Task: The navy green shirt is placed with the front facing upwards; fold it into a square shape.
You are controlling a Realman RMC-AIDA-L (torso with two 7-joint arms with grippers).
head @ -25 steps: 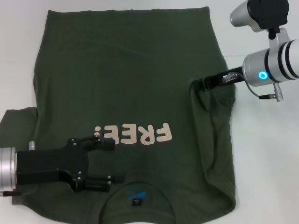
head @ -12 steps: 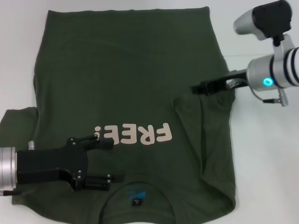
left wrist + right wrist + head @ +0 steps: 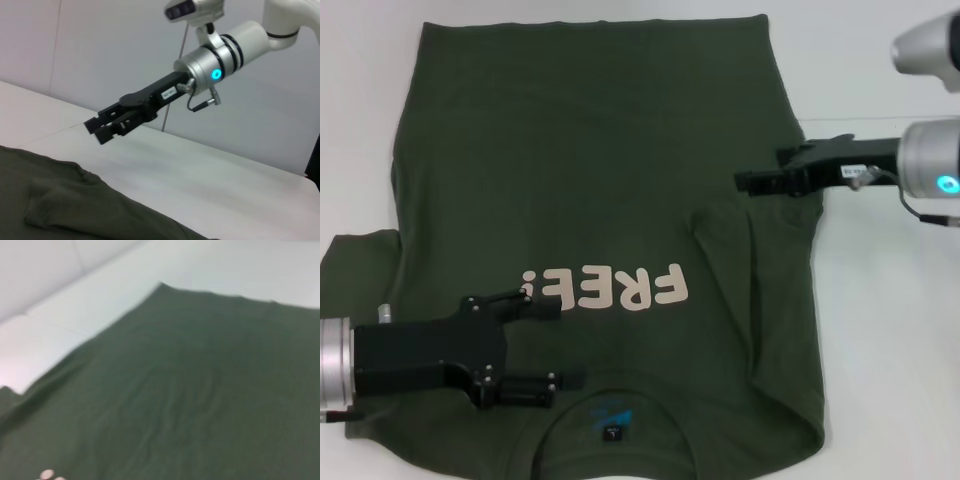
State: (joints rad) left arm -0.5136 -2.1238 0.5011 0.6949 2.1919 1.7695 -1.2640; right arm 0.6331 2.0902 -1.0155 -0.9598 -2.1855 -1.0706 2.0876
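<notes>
The navy green shirt [image 3: 590, 150] lies flat and front up on the white table, with its pale "FREE!" lettering [image 3: 605, 288] and neck label [image 3: 612, 432] toward me. Its right side is folded inward into a rumpled flap [image 3: 780, 300]. My right gripper [image 3: 740, 183] is just above that flap's far end, more than half open and holding nothing. It also shows in the left wrist view [image 3: 100, 130], raised over the shirt's edge [image 3: 60, 200]. My left gripper [image 3: 565, 345] is open and empty over the chest, beside the collar. The right wrist view shows shirt cloth [image 3: 200, 390] and the white table beyond it.
The white table [image 3: 880, 350] shows bare to the right of the shirt and along the far edge. The shirt's left sleeve [image 3: 360, 270] sticks out flat at the left, beside my left arm.
My right gripper has let go of the folded sleeve and lifted off it. The flap stays where it was laid. My left gripper has barely moved.
</notes>
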